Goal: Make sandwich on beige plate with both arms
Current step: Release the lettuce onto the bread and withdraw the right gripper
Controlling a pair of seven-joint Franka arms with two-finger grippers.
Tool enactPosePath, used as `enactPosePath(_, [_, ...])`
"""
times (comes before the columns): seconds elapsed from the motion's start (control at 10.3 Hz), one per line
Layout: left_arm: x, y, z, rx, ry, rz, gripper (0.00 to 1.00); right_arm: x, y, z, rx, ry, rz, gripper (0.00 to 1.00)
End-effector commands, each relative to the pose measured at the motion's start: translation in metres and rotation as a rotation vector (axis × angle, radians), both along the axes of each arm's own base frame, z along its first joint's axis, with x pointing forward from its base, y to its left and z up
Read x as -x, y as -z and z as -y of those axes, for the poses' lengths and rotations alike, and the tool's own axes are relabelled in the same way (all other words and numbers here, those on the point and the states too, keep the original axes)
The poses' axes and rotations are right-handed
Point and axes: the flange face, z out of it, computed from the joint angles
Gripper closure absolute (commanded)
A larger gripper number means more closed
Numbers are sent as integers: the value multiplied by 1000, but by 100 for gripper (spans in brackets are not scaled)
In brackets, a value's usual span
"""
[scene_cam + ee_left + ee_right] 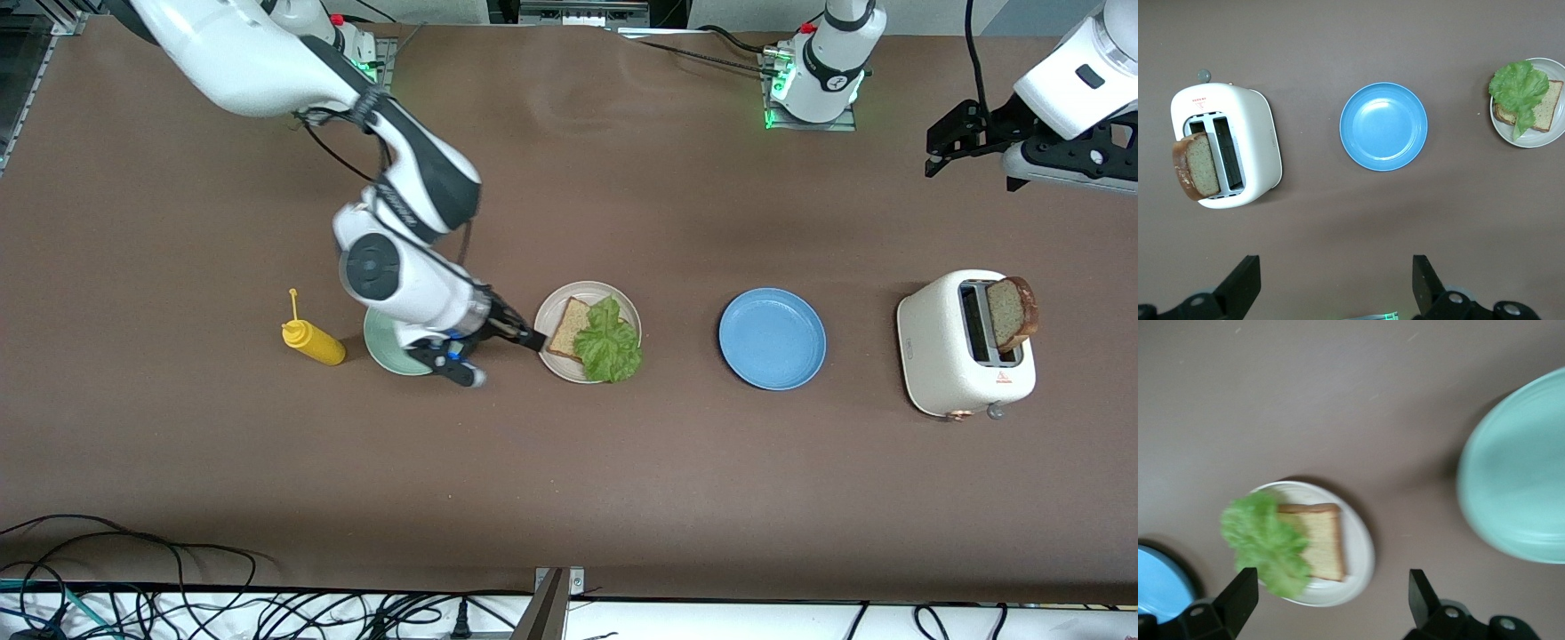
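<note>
Front view: half-built sandwich (pixel 591 340) on beige plate (pixel 587 292), near middle of bench (pixel 569 498) — one bread slice (pixel 566 325) flat on plate, ruffled lettuce leaf (pixel 612 342) draped over its end toward blue plate, spilling to the rim. No top slice yet.

Second slice of toast (pixel 1013 313) standing up out of toaster (pixel 956 356), at left arm's end of bench. Judged light, dry, fairly stiff but crumbly; best pinched across flat faces on the exposed upper part, gently, then lifted straight up to clear the slot. Lettuce judged soft, limp, easily dragged off; top slice better lowered flat than slid.

Blue plate (pixel 772 339) bare, between beige plate and toaster. Mint-green plate (pixel 391 351) beside beige plate toward right arm's end, yellow squeeze bottle (pixel 313 340) just next to it.

Right end effector (pixel 524 338) in the air between mint-green and beige plates, fingers spread, gripping nothing. Left end effector (pixel 956 147) high over bench above toaster's end, fingers apart, empty, waiting.
</note>
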Motion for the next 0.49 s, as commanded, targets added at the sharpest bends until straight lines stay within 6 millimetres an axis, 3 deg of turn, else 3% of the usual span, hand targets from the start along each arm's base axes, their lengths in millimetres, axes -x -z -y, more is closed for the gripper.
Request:
enactPosePath(0.0, [2,-5,9,22,8,9,0,-2,-48,73,73,-176,-17,0])
enactPosePath(0.19, [4,-5,24,16,37,9,0,-8,-72,141,100,-321,-34,0])
enactPosePath(0.39, [3,-6,20,15,31,13,0,-10,-100,196,235,-439,-1,0])
